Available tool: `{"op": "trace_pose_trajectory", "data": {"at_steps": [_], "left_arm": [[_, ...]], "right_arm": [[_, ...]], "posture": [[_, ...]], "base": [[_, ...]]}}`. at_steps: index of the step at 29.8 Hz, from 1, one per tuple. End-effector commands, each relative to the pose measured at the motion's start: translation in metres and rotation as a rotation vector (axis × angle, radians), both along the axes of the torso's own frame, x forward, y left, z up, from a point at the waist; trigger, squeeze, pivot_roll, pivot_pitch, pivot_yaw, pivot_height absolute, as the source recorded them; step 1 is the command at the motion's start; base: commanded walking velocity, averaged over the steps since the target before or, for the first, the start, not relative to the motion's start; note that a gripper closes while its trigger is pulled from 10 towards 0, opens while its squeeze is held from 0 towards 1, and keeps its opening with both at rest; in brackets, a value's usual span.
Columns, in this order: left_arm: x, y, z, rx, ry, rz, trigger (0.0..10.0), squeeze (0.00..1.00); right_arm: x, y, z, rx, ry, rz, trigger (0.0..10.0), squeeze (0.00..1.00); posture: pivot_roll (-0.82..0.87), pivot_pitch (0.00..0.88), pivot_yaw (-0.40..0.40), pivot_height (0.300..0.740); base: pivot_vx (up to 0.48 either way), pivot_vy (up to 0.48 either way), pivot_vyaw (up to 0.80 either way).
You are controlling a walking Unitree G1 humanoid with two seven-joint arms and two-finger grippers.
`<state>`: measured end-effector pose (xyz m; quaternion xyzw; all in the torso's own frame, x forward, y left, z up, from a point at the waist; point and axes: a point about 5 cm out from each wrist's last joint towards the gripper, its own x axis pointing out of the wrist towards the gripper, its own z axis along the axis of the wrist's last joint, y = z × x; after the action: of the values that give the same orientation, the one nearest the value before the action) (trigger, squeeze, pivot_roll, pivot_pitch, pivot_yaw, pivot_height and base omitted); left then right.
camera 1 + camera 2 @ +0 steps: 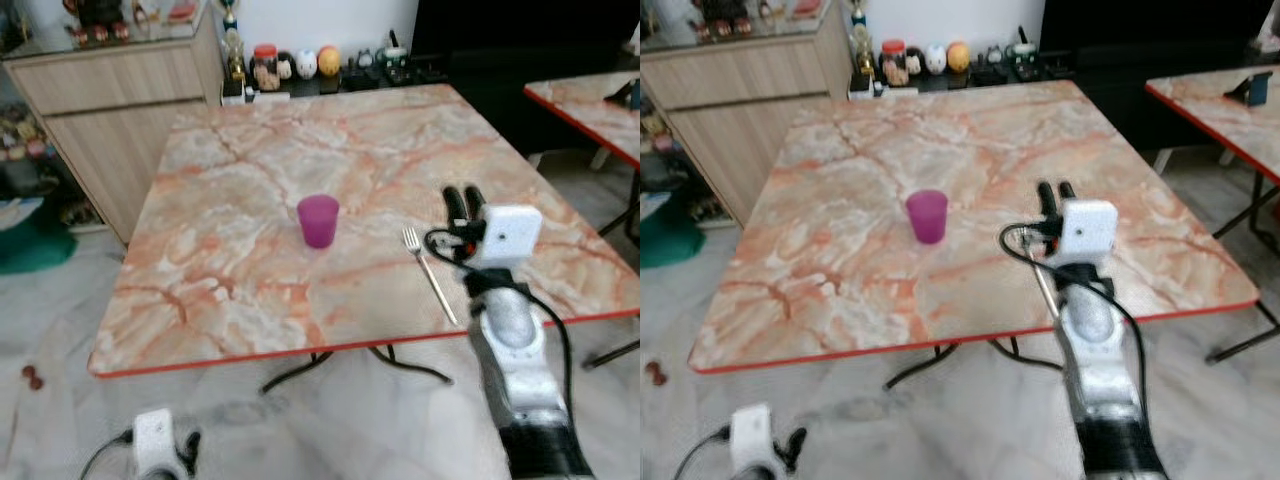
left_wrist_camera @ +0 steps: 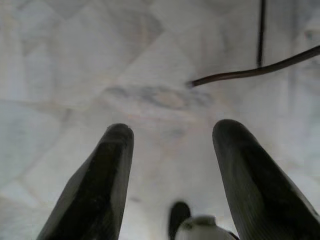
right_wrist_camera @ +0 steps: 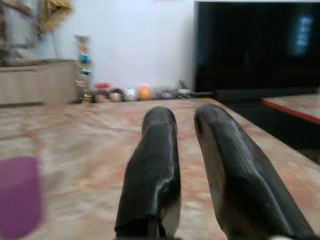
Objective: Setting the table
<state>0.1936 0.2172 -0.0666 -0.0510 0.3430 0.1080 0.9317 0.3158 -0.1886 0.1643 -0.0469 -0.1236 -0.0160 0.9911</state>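
The fork (image 1: pixel 430 276) lies flat on the marble table (image 1: pixel 250 160), near the front edge on the robot's right side. Its tines point away toward the far side and its handle runs back toward the red-trimmed edge, slanting a little to the right as it comes. The purple cup (image 1: pixel 318 220) stands upright further in and to the left, well apart from the fork.

The right gripper (image 1: pixel 462 200) hovers over the table just to the right of the fork's tines, its fingers pointing forward along much the same line as the fork's long axis. In the right wrist view the two black fingers (image 3: pixel 155 165) sit close, with only a narrow gap between them and nothing held.

This arm is plainly the nearer one. To take the fork it would, I judge, need to shift a little left and tip down.

The left gripper (image 2: pixel 167 175) hangs low beside the table, over the pale floor, its fingers spread and holding nothing.
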Motion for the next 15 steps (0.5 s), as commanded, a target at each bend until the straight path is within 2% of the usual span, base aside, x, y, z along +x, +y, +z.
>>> {"op": "trace_pose_trajectory", "data": {"at_steps": [1,3,4,7,8,9,12,15], "left_arm": [[-0.002,0.008,0.000,0.028,0.013,0.008,10.0,0.00],[-0.003,0.009,0.000,0.028,0.013,0.008,10.0,0.00],[-0.003,0.009,0.000,0.029,0.016,0.009,10.0,0.00],[-0.005,0.009,-0.001,0.029,0.022,0.010,10.0,0.00],[-0.005,0.010,-0.001,0.029,0.025,0.011,10.0,0.00],[-0.006,0.009,-0.002,0.028,0.028,0.011,10.0,0.00],[-0.007,0.009,-0.002,0.028,0.032,0.014,10.0,0.00],[-0.008,0.009,-0.003,0.026,0.035,0.018,10.0,0.00]], "right_arm": [[-0.002,-0.003,0.002,0.006,-0.001,-0.005,10.0,0.00],[-0.003,-0.008,0.000,0.009,0.011,-0.018,10.0,0.00],[-0.002,-0.018,-0.005,0.024,0.050,-0.043,10.0,0.00],[0.001,-0.030,-0.011,0.041,0.114,-0.065,10.0,0.00],[0.003,-0.034,-0.016,0.046,0.153,-0.072,10.0,0.45],[0.006,-0.042,-0.022,0.043,0.211,-0.090,10.0,1.00],[0.011,-0.051,-0.027,0.055,0.244,-0.113,10.0,1.00],[0.014,-0.052,-0.027,0.071,0.255,-0.110,10.0,1.00]], "posture": [[-0.10,0.000,0.025,0.707],[-0.11,0.000,0.025,0.707],[-0.11,0.000,0.024,0.707],[-0.11,0.000,0.025,0.707],[-0.11,0.000,0.024,0.707],[-0.11,0.000,0.022,0.707],[-0.11,0.000,0.021,0.707],[-0.10,0.000,0.018,0.707]], "base": [[0.000,0.000,0.00],[0.000,0.000,0.00],[0.000,0.000,0.00],[0.000,0.000,0.00],[0.000,0.000,0.00],[0.000,0.000,0.00],[0.000,0.000,0.00],[0.000,0.000,0.00]]}}
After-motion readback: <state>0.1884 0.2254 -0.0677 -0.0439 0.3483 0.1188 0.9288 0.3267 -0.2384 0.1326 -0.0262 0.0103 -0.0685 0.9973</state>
